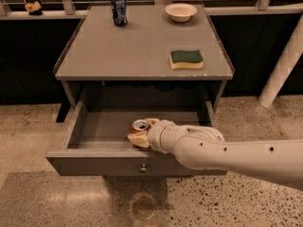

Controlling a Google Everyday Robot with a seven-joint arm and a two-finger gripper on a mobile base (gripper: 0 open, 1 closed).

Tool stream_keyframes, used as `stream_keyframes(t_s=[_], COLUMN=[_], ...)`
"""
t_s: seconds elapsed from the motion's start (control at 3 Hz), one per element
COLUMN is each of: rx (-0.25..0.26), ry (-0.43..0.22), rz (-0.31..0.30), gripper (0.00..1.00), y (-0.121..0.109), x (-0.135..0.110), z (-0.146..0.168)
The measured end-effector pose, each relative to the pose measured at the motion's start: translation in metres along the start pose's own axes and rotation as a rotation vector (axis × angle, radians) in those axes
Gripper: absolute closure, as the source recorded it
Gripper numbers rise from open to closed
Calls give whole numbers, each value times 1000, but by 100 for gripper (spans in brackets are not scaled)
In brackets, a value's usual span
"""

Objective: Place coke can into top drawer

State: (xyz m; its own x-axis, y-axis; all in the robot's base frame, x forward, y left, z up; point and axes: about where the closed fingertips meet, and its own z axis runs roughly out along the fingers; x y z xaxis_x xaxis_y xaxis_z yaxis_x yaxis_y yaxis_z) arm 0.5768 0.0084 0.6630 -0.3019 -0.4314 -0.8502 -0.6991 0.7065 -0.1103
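From my station I see the top drawer (94,162) pulled well out from under the table (137,51), its front panel and small knob (143,167) nearest the camera. The arm (227,152) reaches in over the drawer's front right corner, so the gripper (143,131) sits inside the drawer, just behind the front panel and a little right of the knob. The coke can (140,125) stands upright between the tan fingers (136,140), silver top showing, and I read the gripper as opening around it, one finger on each side. Whether the can's base already rests on the drawer floor I cannot tell, because the wrist and front panel hide it. Releasing it upright and low makes sense: once let go, it should settle rather than tip or roll. On the tabletop above the drawer, the dark blue can (119,9), the bowl (181,12) and the sponge (186,59) sit well clear of the reach. I judge only the rest of the release and the withdrawal remain.
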Motion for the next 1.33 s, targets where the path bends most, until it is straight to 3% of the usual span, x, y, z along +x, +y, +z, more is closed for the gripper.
stream_keyframes(t_s=[0.67, 1.0, 1.33], rx=[0, 0, 0], ry=[0, 0, 0], rz=[0, 0, 0], gripper=[35, 4, 0], y=[0, 0, 0], x=[0, 0, 0], z=[0, 0, 0])
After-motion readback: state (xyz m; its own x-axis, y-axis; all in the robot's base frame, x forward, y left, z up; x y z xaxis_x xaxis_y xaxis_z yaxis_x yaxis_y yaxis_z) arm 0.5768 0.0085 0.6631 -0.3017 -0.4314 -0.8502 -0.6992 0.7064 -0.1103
